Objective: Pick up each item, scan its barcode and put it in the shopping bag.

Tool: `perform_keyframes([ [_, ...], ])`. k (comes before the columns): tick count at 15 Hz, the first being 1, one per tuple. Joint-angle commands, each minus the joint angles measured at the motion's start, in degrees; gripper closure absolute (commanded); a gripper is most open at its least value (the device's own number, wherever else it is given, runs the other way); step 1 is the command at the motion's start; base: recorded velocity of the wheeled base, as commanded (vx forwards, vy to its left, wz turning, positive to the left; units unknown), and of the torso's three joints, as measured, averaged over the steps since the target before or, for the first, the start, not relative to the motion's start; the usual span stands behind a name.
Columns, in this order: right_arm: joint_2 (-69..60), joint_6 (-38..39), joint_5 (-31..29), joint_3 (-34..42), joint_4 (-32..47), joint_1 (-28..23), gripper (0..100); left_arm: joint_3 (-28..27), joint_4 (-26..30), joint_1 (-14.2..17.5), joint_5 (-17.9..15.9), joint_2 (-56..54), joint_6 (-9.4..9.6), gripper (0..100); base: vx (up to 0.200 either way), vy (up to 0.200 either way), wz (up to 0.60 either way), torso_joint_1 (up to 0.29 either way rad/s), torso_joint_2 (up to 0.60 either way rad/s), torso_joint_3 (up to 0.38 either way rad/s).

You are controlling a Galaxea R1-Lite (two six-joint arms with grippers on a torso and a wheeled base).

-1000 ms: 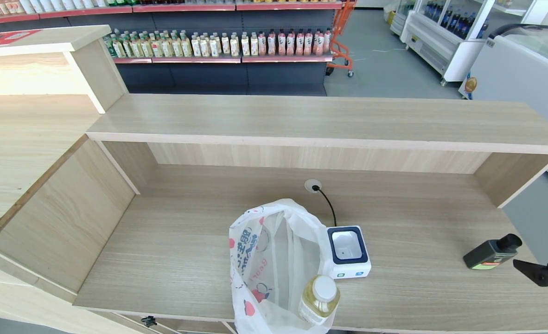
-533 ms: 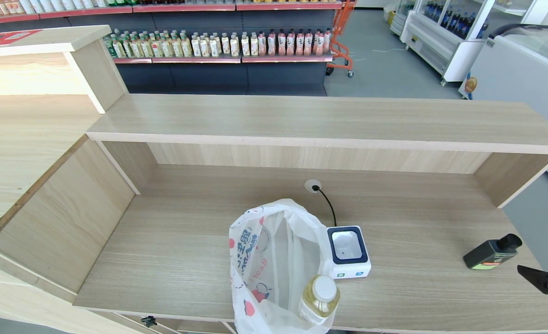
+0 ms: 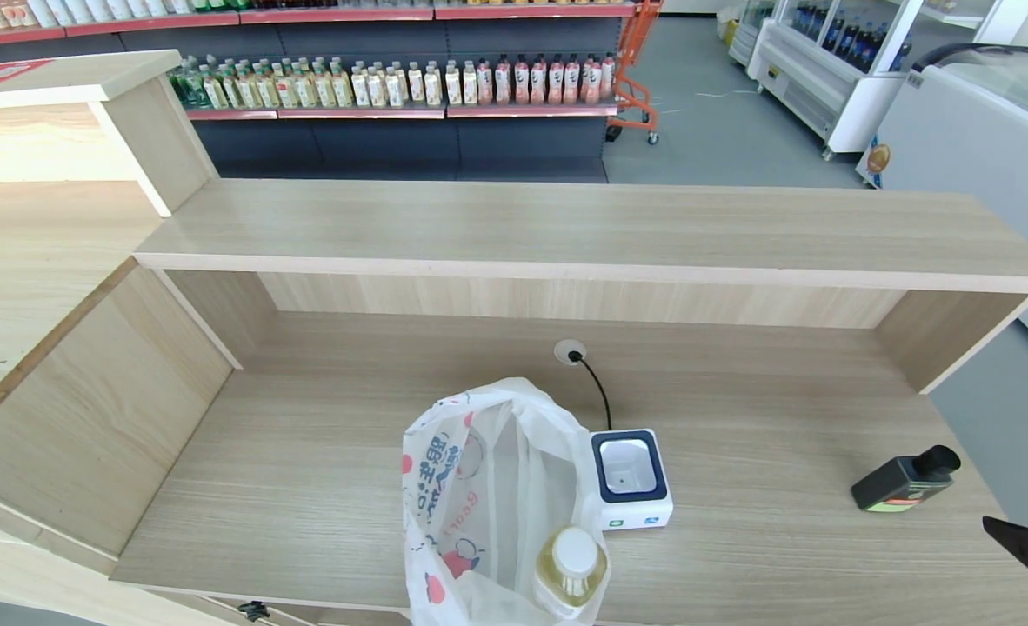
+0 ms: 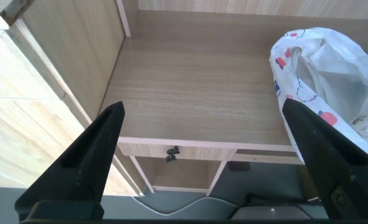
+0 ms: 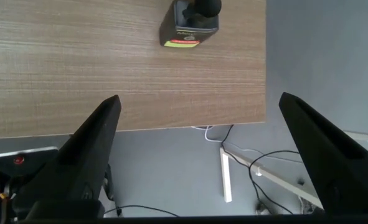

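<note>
We see our left end effector (image 4: pixel 203 109) spread wide and empty off the near edge of the desk (image 4: pixel 196 93). Our right end effector (image 5: pixel 200 102) is likewise spread, holding nothing. The shopping bag (image 3: pixel 470 487) stands at that edge with a yellow bottle (image 3: pixel 571 565) inside and the scanner (image 3: pixel 629 476) just beside it. The dark bottle (image 3: pixel 904 480) lies on its side, well to the right.

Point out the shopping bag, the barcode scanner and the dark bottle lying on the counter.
shopping bag (image 3: pixel 441 487): head view, on its printed side wall.
barcode scanner (image 3: pixel 628 466): head view, on the pale window in its top.
dark bottle (image 3: pixel 888 488): head view, on the middle of its body.
</note>
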Motion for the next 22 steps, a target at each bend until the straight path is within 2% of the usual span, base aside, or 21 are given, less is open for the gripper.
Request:
perform_keyframes([
  [1, 0.37, -0.05, 0.06, 0.35, 0.05, -0.02, 0, 0.0, -0.02, 0.05, 0.01, -0.02, -0.08, 0, 0.0, -0.2, 0.0, 0.007, 0.0, 0.012],
  [4, 0.72, -0.23, 0.41, 0.27, 0.14, -0.02, 0, 0.0, -0.02, -0.04, 0.01, -0.02, -0.08, 0, 0.0, -0.2, 0.0, 0.002, 0.0, 0.005],
  [9, -0.07, -6.29, 0.68, 2.73, 0.22, 0.15, 0, 0.0, -0.02, -0.04, 0.09, -0.02, 0.01, 0, 0.0, -0.2, 0.0, 0.0, 0.0, 0.006],
  [12, -1.3, -10.25, 2.79, 5.19, 0.22, 1.56, 0, 0.0, -0.02, -0.04, 0.01, -0.02, -0.08, 0, 0.0, 0.0, 0.0, 0.0, 0.0, 0.0],
  [15, -1.92, -10.6, 2.26, 5.89, 0.31, 2.35, 0, 0.0, -0.02, -0.04, 0.01, -0.02, -0.08, 0, 0.0, 0.0, 0.0, 0.0, 0.0, 0.0],
  [20, 0.9, -12.45, -0.55, 6.16, 0.14, 1.91, 0, 0.0, -0.02, 0.05, 0.01, -0.02, 0.01, 0, -0.2, 0.0, 0.0, 0.009, 0.01, 0.004],
  [22, 4.24, -12.89, -0.64, 5.19, -0.39, 1.91, 0, 0.0, -0.02, -0.04, 0.01, -0.02, 0.01, 0, 0.0, 0.0, 0.0, 0.0, 0.0, 0.0],
])
